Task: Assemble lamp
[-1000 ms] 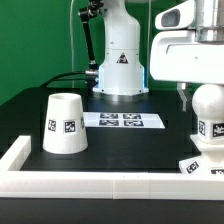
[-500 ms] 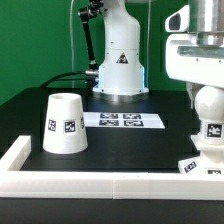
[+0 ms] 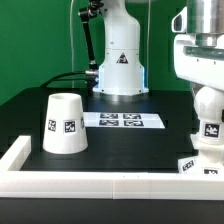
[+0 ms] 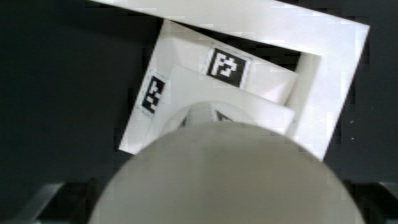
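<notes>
The round white bulb (image 3: pixel 209 112) sits at the exterior view's right, gripped at its top by my gripper (image 3: pixel 207 98), whose jaws are closed on it. The bulb stands upright on the low square base (image 3: pixel 204 166), which lies at the front right corner against the white wall. In the wrist view the bulb (image 4: pixel 222 178) fills the foreground between the dark fingers (image 4: pixel 50 203), with the tagged base (image 4: pixel 199 90) beyond it. The tapered shade (image 3: pixel 64 125) stands mouth down at the exterior view's left, far from the gripper.
The marker board (image 3: pixel 122 120) lies flat at the middle of the black table. The robot pedestal (image 3: pixel 120 62) stands behind it. A low white wall (image 3: pixel 100 185) runs along the front and sides, also seen in the wrist view (image 4: pixel 294 35).
My gripper has turned in place with the bulb in it. The shade has not moved, but the base has turned a little.
</notes>
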Motion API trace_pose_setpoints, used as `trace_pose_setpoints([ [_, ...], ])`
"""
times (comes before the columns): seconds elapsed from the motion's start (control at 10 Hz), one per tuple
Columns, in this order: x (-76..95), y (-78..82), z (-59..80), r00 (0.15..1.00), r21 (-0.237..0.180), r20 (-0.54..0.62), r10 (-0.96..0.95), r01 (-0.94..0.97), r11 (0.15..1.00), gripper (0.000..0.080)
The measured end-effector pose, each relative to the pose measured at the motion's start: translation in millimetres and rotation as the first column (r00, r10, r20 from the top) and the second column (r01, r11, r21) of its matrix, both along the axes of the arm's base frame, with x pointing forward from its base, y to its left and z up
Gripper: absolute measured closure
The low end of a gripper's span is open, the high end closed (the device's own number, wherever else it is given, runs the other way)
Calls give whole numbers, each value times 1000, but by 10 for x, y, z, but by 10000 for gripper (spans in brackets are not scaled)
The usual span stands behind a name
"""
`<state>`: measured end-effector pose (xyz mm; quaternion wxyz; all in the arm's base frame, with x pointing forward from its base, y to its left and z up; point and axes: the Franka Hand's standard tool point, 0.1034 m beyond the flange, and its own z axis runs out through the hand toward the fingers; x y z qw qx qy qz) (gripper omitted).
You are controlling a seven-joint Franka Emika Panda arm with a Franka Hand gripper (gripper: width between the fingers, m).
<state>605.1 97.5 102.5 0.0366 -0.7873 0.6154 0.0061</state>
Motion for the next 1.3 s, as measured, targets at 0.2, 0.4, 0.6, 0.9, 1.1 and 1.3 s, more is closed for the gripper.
trace_pose_setpoints([
  [0.2,0,1,0,1000,0,0,0,0,1000,112],
  [0.4,-30,22,49,993,-8,-4,117,-117,993,101],
  [0.6,-99,136,170,947,-39,-7,321,-321,946,101],
  [0.9,-342,232,217,878,-37,-14,479,-479,877,101],
  [1.1,-322,233,197,877,-38,-15,480,-481,876,101],
  [1.3,-328,232,188,873,-38,-17,487,-487,873,101],
])
